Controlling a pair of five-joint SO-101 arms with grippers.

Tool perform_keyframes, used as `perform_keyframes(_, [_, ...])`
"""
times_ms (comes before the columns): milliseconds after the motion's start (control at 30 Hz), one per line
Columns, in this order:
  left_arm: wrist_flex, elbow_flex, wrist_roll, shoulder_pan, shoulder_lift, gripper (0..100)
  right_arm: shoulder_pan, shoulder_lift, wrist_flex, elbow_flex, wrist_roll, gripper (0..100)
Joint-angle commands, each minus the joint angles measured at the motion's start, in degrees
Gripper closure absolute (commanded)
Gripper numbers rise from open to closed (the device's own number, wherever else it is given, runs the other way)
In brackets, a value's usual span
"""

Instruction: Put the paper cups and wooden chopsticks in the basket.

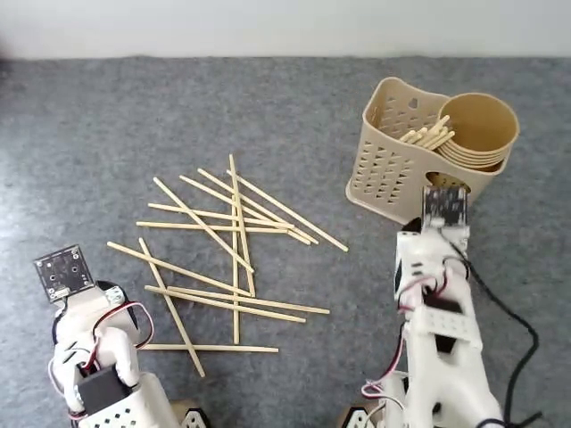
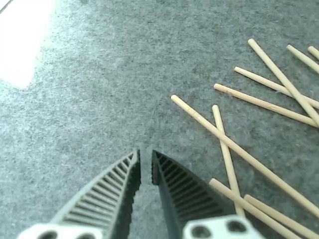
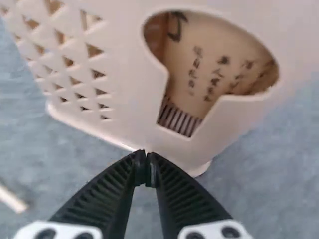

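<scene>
The paper cups (image 1: pixel 482 127) sit stacked in the basket (image 1: pixel 382 171), likely saving room for chopsticks (image 1: pixel 234 239) on the tabletop (image 1: pixel 107 134), while the left gripper (image 2: pixel 145 155) and right gripper (image 3: pixel 145 158) have fingers together, empty.

Grey carpeted tabletop (image 1: pixel 107 125), white wall (image 1: pixel 268 27)

The tabletop (image 1: pixel 178 116) is a mottled grey, flecked lighter and darker, and the wooden chopsticks (image 1: pixel 235 228) are a plain, pale yellowish wood. The basket (image 1: pixel 385 169) is cream-beige, its walls pierced in a regular lattice of small triangular holes, while the paper cups (image 1: pixel 482 125) are tan-brown, one bearing dark printed marks and a row of thin dark stripes. The arms (image 1: pixel 442 330) are white, and the left gripper (image 2: pixel 145 159) and right gripper (image 3: pixel 146 162) have black, ribbed jaws.
</scene>
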Motion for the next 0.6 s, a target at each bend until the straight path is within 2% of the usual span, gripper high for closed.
perform_keyframes(0, [-1.32,-0.31,-0.70,0.35,-0.35,96,-3.30,-1.98,23.08,-14.24,-4.57,98.7])
perform_keyframes(67, [-1.32,-0.31,-0.70,0.35,-0.35,96,-5.85,-1.98,32.40,-19.52,-5.54,98.7])
perform_keyframes(167, [-1.32,-0.31,-0.70,0.35,-0.35,96,-9.80,-1.98,41.01,-24.26,-5.63,99.0])
perform_keyframes(567, [-1.32,-0.40,-0.88,1.23,-0.35,96,-23.43,-1.98,53.85,-25.23,-5.71,99.0])
